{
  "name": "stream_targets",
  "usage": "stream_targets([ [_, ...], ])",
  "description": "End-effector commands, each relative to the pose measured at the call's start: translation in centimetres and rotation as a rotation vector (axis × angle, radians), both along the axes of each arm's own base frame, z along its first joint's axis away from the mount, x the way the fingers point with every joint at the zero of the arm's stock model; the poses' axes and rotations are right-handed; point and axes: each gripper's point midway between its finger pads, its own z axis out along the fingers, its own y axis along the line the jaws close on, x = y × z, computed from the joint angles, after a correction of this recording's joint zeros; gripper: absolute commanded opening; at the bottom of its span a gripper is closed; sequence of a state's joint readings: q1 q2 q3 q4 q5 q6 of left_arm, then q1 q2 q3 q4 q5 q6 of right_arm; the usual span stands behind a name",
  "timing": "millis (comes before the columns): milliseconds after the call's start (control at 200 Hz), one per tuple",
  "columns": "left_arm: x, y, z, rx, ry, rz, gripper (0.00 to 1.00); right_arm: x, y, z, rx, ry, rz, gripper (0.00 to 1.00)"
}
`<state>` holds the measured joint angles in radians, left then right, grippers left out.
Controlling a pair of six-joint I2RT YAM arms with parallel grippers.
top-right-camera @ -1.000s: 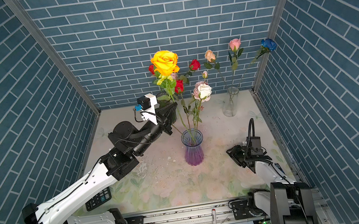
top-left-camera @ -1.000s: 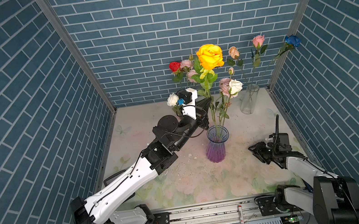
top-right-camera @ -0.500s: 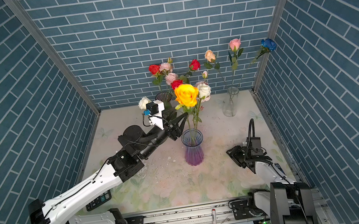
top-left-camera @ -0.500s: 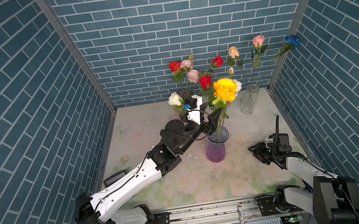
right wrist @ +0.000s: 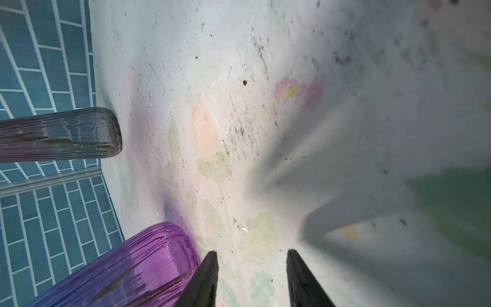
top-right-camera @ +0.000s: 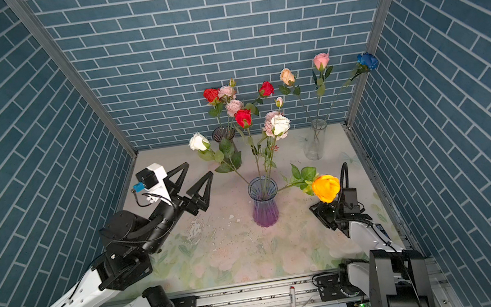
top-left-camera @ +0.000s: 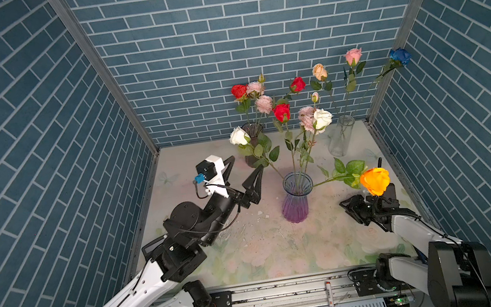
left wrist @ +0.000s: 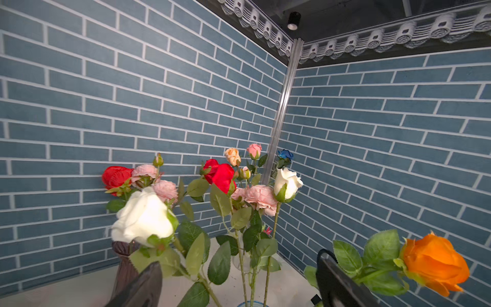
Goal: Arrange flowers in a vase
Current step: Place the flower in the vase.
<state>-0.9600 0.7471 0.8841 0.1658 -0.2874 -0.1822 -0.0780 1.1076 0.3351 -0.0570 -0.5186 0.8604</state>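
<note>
Left gripper stands with its jaws spread wide and holds nothing, at about 10 o'clock of the purple vase in both top views. Its fingertips are near the leaves of a white rose.

The flowers stand in three vases. The purple vase, mid-table, holds the white rose, a red rose, a second white rose and the orange rose. The orange rose leans far out toward 3 o'clock.

At 11 o'clock a dark vase carries red and pink blooms. At 1 o'clock a clear vase carries peach, pink and blue roses.

The right gripper sits low over the table at 4 o'clock, its jaws partly apart with nothing between them.
</note>
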Motion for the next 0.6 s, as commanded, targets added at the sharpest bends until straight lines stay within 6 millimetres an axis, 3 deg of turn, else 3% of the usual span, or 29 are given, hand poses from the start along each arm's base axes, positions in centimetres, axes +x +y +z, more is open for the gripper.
stream_targets([
  [0,1.0,1.2,-4.8,0.070,0.106,0.089,0.93,-0.2,0.0,-0.1,0.024,0.010,-0.021,0.44],
  [90,1.1,1.3,-7.4,0.077,0.149,0.093,0.93,-0.3,0.0,-0.1,0.022,0.009,-0.023,0.44],
  [185,0.8,-0.2,-9.3,0.116,0.170,0.027,0.93,-0.3,0.0,-0.2,0.020,0.012,-0.024,0.44],
  [240,1.0,-1.1,-11.9,0.173,0.204,0.008,0.94,-0.3,-0.1,-0.2,0.020,0.013,-0.025,0.44],
  [355,1.5,-2.2,-14.1,0.265,0.215,-0.004,1.00,-0.3,-0.1,-0.3,0.021,0.016,-0.026,0.44],
  [595,0.4,-6.7,-17.4,0.498,-0.013,-0.194,1.00,0.8,1.2,0.4,0.081,-0.036,0.038,0.54],
])
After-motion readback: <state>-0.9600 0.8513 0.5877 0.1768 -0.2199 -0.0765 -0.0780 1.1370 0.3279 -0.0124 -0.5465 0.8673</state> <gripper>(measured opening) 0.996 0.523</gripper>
